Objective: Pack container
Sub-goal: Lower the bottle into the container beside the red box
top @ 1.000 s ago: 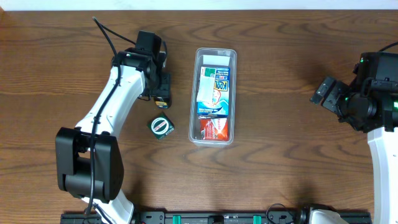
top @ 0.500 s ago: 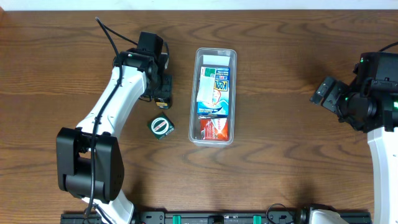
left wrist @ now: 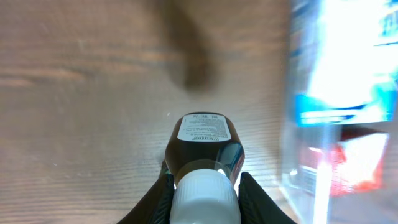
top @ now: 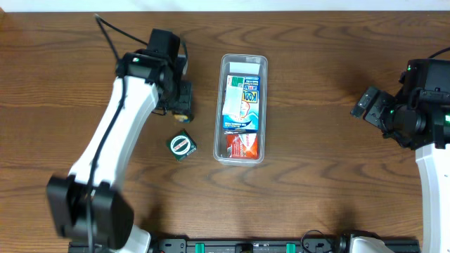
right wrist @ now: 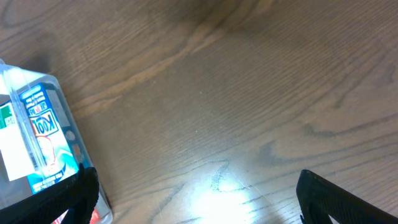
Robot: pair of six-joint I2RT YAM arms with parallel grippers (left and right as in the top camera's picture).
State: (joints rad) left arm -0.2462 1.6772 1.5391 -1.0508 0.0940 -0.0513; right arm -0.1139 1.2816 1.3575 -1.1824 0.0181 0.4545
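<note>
Left pincer [left wrist: 204, 190] clamps dark bottle [left wrist: 201, 138] near cap, likely for loading container [top: 219, 112] alongside; right pincer [right wrist: 196, 194] spread wide, idle.

Overhead straight down, left wrist low and close, right wrist higher, all sharing container [top: 219, 112]

White arms [top: 116, 130], blk fingers [left wrist: 152, 200], blk cables [top: 105, 27]
</note>
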